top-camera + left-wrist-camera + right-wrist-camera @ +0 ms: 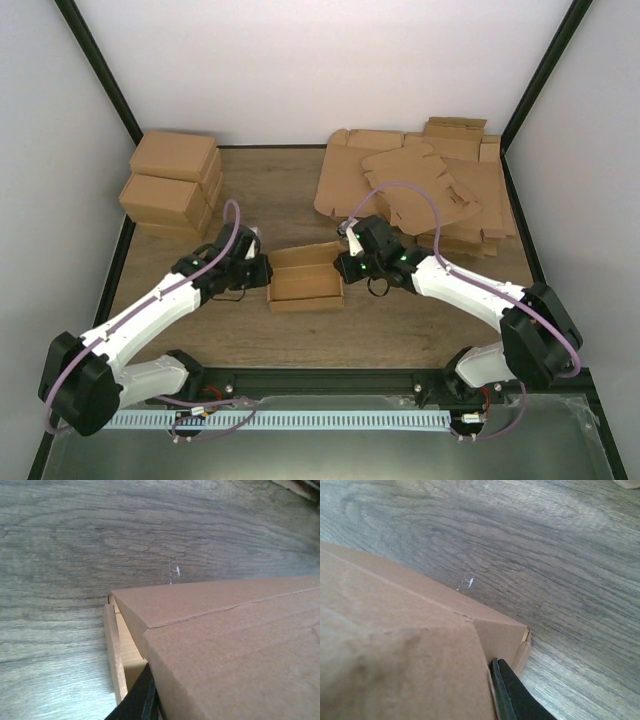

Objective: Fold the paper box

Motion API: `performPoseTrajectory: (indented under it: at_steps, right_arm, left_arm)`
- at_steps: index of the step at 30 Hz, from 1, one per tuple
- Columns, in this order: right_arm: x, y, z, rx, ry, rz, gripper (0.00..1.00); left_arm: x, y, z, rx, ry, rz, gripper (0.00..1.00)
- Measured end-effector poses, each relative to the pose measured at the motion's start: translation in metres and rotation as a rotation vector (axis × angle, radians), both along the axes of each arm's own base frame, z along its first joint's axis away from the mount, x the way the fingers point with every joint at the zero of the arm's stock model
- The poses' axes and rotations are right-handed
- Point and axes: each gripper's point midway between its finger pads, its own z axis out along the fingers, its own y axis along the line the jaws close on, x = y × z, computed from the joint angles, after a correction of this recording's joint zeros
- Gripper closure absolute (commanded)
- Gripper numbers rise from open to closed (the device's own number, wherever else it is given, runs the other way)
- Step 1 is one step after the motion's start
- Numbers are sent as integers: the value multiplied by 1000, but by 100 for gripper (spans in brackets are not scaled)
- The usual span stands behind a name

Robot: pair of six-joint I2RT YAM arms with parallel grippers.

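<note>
The paper box [305, 280] sits mid-table, a brown cardboard tray with its walls raised and its top open. My left gripper [263, 270] is at the box's left end wall and my right gripper [346, 266] at its right end wall. In the left wrist view one black finger [140, 702] presses against a cardboard wall [225, 645]; the other finger is hidden behind the cardboard. The right wrist view shows the same: a black finger [512, 695] tight against the folded side panel [405, 670], its partner hidden. Both grippers are shut on the box's walls.
Finished brown cartons [172, 185] are stacked at the back left. A pile of flat cardboard blanks [425, 185] lies at the back right. Dark frame posts rise at both back corners, and bare wooden table [300, 190] shows beyond the box.
</note>
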Motion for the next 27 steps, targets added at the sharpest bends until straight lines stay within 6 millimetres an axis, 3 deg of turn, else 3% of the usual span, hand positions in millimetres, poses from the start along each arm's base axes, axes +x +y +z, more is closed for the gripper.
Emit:
performPoseTrajectory:
  at_steps: [10, 19, 27]
  right_arm:
    - [-6, -4, -8, 52, 52, -103, 89]
    - [-12, 3, -4, 75, 106, -152, 84]
    - [-5, 6, 5, 73, 107, -196, 84]
  left_arm:
    - [-13, -6, -3, -114, -36, 49, 92]
    - [-12, -6, -2, -121, -35, 61, 92]
    - [-14, -5, -3, -106, -20, 57, 93]
